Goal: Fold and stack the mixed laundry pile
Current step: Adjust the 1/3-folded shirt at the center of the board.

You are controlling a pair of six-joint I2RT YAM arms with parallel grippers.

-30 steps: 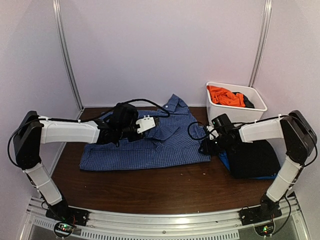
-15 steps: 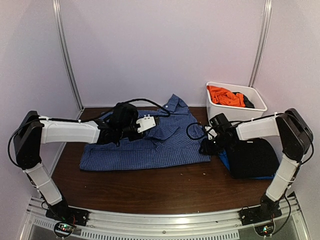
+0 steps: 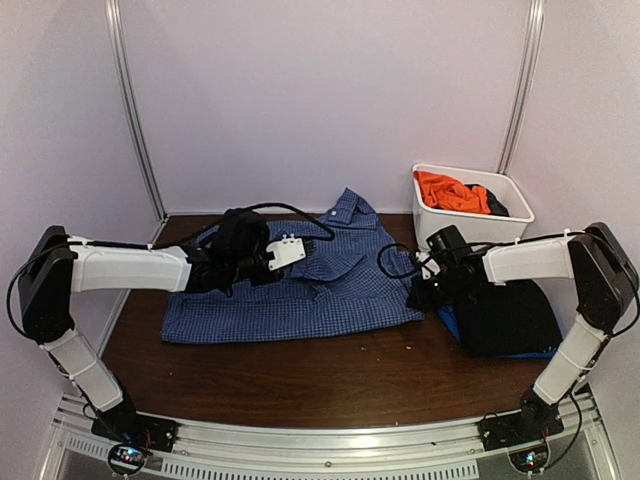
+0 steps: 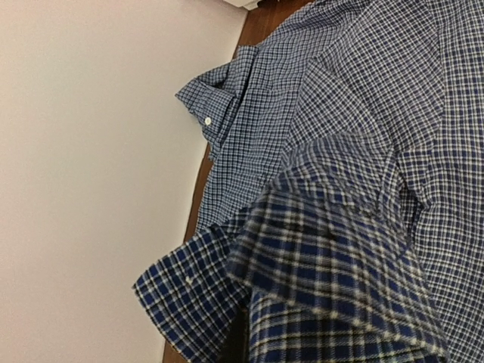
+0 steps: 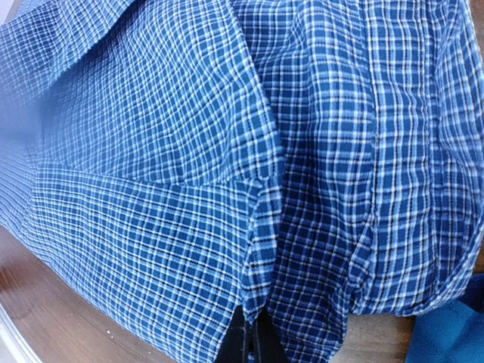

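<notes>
- The brown table is seen beneath both pincers, and the laundry is spread across it.
- The blue-and-white checked shirt is laid flat between the two pincers. Its collar is turned toward the far wall, beyond the left pincer.
- A black piece is laid just to the right of the right pincer, on top of a blue piece whose edge shows beneath it.
- The white tub is placed beyond the right pincer, against the far wall. A bright orange T-shirt and some dark cloth are bundled in it.
- The left pincer is closed over the upper middle of the shirt. A fold of checked cloth is draped close before its camera, so a grip on the shirt is indicated, though the fingers themselves are hidden.
- The right pincer is clamped on the shirt's right edge, with the hem pinched between its dark fingertips, low on the table.
</notes>
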